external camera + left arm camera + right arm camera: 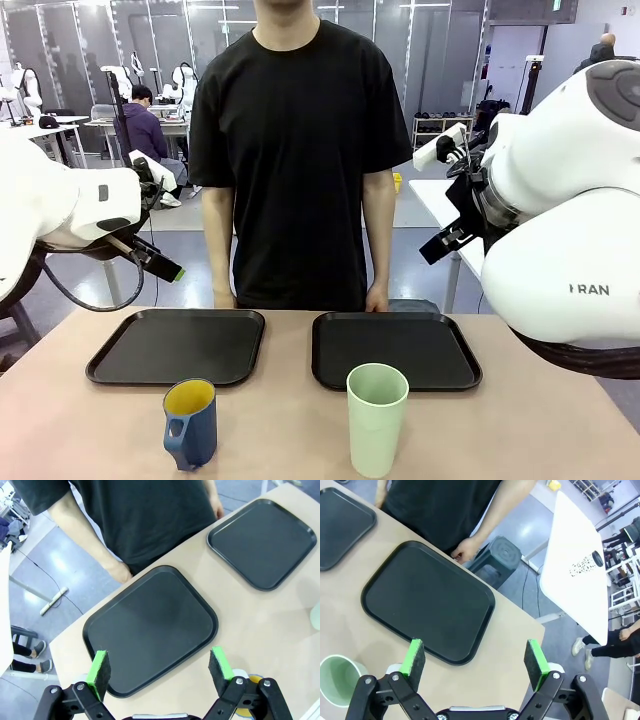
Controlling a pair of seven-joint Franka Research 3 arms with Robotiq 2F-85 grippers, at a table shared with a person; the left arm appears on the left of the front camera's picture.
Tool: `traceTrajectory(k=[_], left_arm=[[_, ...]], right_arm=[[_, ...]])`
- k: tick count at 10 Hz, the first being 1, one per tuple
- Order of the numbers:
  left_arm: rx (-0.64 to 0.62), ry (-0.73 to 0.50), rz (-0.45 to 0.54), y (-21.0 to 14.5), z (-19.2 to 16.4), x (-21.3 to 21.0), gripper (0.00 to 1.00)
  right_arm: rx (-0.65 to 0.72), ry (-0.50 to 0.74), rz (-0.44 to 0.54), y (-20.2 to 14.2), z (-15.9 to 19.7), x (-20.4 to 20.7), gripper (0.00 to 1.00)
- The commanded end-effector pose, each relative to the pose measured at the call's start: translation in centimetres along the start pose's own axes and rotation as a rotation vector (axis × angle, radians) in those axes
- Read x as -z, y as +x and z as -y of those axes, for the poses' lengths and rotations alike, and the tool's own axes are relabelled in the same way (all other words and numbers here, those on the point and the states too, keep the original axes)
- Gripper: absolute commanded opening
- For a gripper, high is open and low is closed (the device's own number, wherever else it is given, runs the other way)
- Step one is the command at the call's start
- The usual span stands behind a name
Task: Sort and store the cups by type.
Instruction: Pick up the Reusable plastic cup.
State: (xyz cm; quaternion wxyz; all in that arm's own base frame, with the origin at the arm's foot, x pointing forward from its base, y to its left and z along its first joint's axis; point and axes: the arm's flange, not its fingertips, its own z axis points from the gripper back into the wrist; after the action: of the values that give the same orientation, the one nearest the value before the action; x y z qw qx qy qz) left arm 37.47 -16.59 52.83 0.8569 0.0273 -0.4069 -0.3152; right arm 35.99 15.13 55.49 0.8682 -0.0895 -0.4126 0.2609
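The dark blue mug [190, 422] with a yellow inside stands near the front edge, left of centre, with its handle toward the camera. The tall mint-green tumbler [377, 418] stands upright to its right. In the right wrist view the tumbler [339, 678] shows at the lower left. In the left wrist view a sliver of the mug's yellow inside [252, 679] peeks from behind a finger. My left gripper [159, 666] hangs open high over the left tray. My right gripper [475, 659] hangs open above the right tray's near edge. Neither gripper holds anything.
Two black trays lie side by side behind the cups, the left tray [178, 346] and the right tray [395, 350], both bare. A person in a black shirt stands at the far edge, one hand [465, 550] at the right tray's far side. A grey stool [502, 555] and a white table [575, 565] stand beyond.
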Motion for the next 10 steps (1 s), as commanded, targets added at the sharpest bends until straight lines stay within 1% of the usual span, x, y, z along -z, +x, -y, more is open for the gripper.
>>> traceTrajectory(k=[1, 4, 5, 6, 8, 9, 10], left_arm=[[-0.025, -0.011, 0.004, 0.0, -0.1, 0.0, 1.0], [-0.025, -0.011, 0.004, 0.0, -0.1, 0.0, 1.0], [-0.007, -0.007, 0.003, 0.0, -0.1, 0.0, 1.0], [-0.054, -0.014, -0.015, -0.7, -1.9, 1.5, 1.0], [-0.143, -0.043, -0.094, -2.4, -4.9, 4.1, 1.0], [-0.205, -0.022, -0.156, -3.4, -6.4, 5.7, 1.0], [-0.244, -0.036, -0.179, -4.2, -7.9, 7.3, 1.0]], right_arm=[[-0.004, 0.002, 0.005, 0.5, 0.1, 0.0, 1.0], [-0.001, 0.001, 0.005, 0.3, 0.0, -0.1, 1.0], [0.023, 0.007, -0.04, 0.5, 0.4, 1.4, 1.0], [0.051, 0.0, -0.059, 0.7, 1.6, 3.0, 1.0], [0.127, -0.005, -0.174, 0.4, 4.1, 6.1, 1.0], [0.162, 0.009, -0.222, 0.2, 5.5, 8.4, 1.0], [0.214, 0.034, -0.289, -0.3, 7.0, 11.0, 1.0]])
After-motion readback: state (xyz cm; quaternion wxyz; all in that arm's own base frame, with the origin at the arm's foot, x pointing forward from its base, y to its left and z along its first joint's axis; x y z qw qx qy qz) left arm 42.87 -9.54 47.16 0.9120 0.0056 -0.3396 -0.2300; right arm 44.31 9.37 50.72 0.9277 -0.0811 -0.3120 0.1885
